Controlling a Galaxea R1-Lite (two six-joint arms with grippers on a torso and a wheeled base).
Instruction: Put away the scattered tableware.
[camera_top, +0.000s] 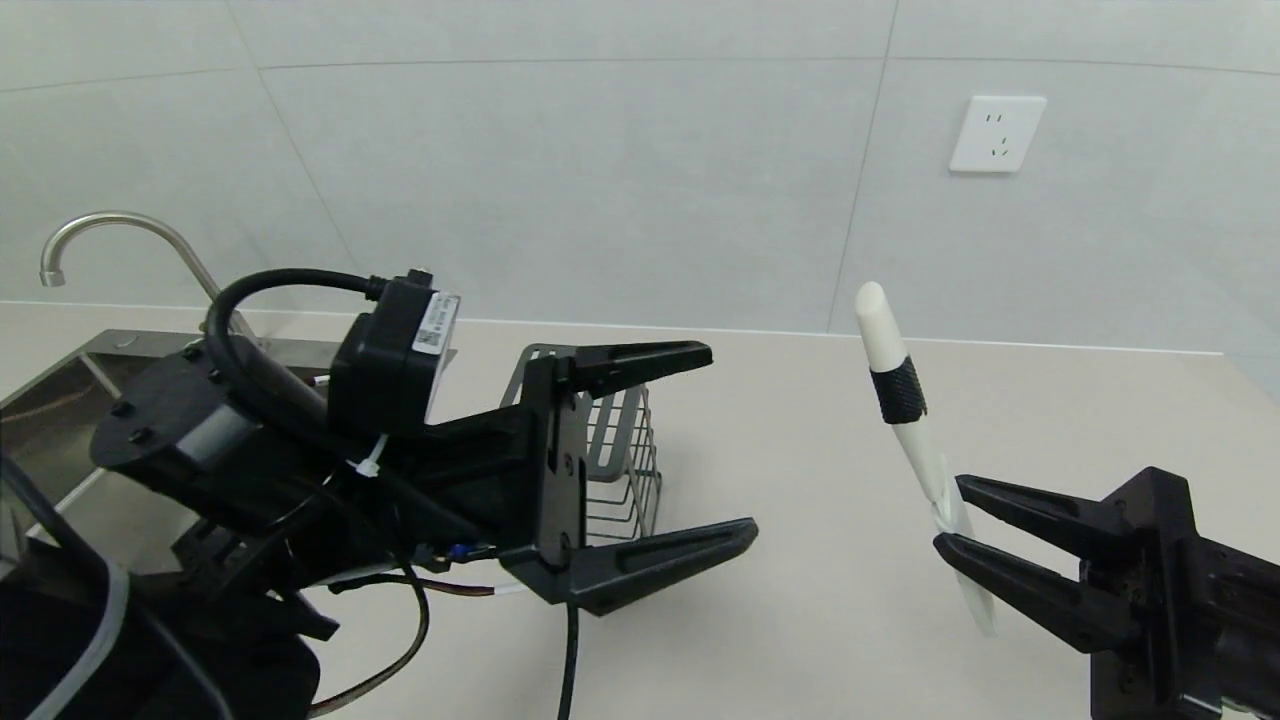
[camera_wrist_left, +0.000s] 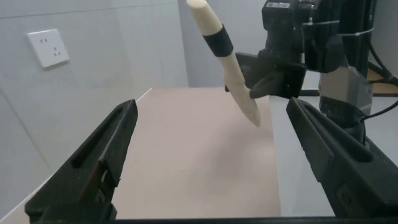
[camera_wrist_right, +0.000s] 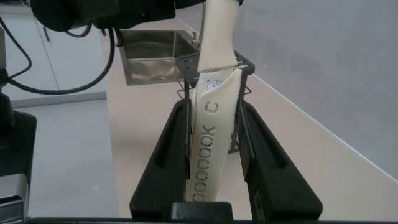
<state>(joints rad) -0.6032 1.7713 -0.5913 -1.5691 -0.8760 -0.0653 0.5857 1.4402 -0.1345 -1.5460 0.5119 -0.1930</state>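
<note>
We see the right gripper (camera_top: 950, 512) pinching a white knife (camera_top: 897, 390) by its blade, handle up, and the left gripper (camera_top: 732, 441) spread wide, empty, near a wire rack (camera_top: 630, 440).

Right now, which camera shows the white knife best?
The head view: the whole white knife shows there, handle up, blade pinched in the right tool. The right wrist view sees the knife close up, but the handle's end is cut off. The left wrist view shows the knife slanted, farther away.
</note>
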